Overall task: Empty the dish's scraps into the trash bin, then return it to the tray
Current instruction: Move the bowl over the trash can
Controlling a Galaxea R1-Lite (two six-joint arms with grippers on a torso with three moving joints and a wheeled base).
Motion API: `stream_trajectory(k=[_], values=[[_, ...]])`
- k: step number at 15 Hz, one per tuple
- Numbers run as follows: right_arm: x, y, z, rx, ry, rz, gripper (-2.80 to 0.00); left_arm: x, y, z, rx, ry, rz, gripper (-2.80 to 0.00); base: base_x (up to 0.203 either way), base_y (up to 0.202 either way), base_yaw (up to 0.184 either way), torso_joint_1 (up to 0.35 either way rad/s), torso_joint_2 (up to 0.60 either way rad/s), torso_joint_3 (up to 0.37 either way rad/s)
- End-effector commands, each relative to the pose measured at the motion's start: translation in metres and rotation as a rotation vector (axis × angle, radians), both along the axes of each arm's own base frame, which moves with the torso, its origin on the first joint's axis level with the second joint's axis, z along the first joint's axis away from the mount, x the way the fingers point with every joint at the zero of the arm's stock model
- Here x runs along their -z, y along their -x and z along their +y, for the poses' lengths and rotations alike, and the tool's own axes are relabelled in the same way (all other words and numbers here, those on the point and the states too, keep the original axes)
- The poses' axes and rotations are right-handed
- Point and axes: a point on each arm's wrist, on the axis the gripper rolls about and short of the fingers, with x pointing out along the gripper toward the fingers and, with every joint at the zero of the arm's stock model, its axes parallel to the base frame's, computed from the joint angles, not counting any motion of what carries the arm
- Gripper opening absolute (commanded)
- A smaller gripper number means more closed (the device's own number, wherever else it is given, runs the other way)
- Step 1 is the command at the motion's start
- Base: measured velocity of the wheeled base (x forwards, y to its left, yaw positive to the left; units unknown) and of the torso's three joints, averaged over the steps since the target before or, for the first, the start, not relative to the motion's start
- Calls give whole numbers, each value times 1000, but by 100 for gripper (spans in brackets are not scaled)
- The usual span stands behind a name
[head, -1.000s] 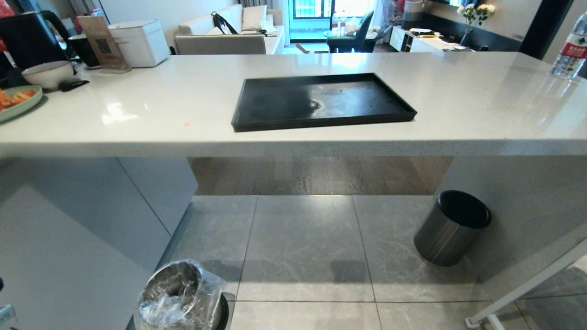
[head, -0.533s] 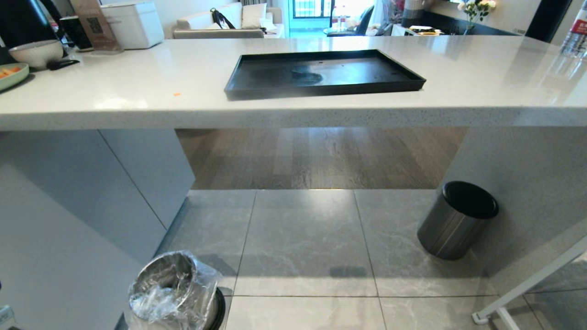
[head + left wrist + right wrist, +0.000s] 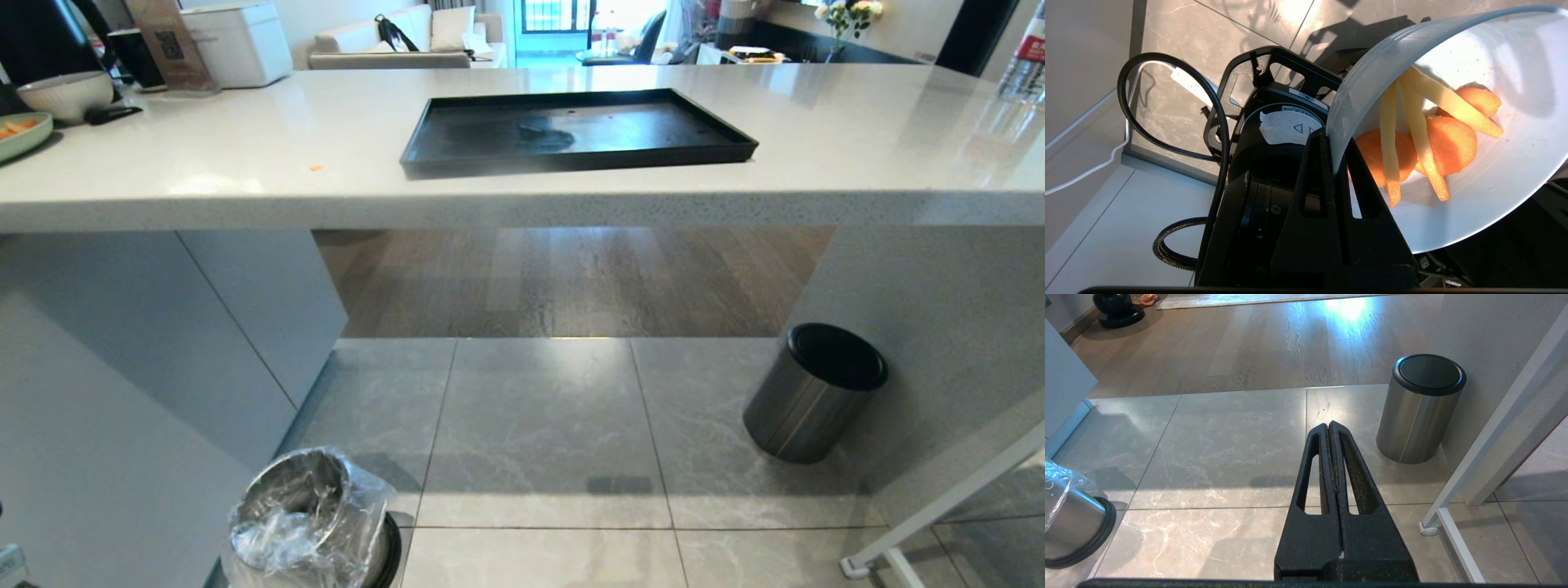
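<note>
In the left wrist view my left gripper (image 3: 1333,141) is shut on the rim of the dish (image 3: 1494,196), a pale glossy bowl held tilted over the robot's own base. The scraps (image 3: 1437,139), orange carrot slices and pale yellow sticks, lie inside it against the wall. The trash bin (image 3: 306,523), shiny steel with a crinkled clear liner, stands on the floor at lower left; its side also shows as the trash bin (image 3: 1069,522) in the right wrist view. The black tray (image 3: 571,131) lies bare on the white counter. My right gripper (image 3: 1329,426) hangs shut and holds nothing, above the floor tiles.
A matte steel cylinder with a black top (image 3: 812,392) stands by the counter's right support. A green plate with orange pieces (image 3: 20,135), a greyish bowl (image 3: 65,94) and a kettle sit at the counter's far left. A white frame leg with a caster (image 3: 857,565) is at lower right.
The head view sank during the first half second, so the counter looks flatter and the floor bins sit nearer. It has held still since. Nothing in the scene itself moved.
</note>
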Motion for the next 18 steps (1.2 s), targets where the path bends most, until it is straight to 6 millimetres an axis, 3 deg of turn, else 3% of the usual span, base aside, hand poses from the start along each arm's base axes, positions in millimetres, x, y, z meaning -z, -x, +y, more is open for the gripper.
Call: stream_trajectory(k=[1,18], values=[[0,0,0,0,0,1,-280,1,1,0,-3,-1,11,-280,0,0,0,0,0,0],[0,0,0,0,1,2,-280,6,10,-1,4,2,12,-280,0,0,0,5,20,21]])
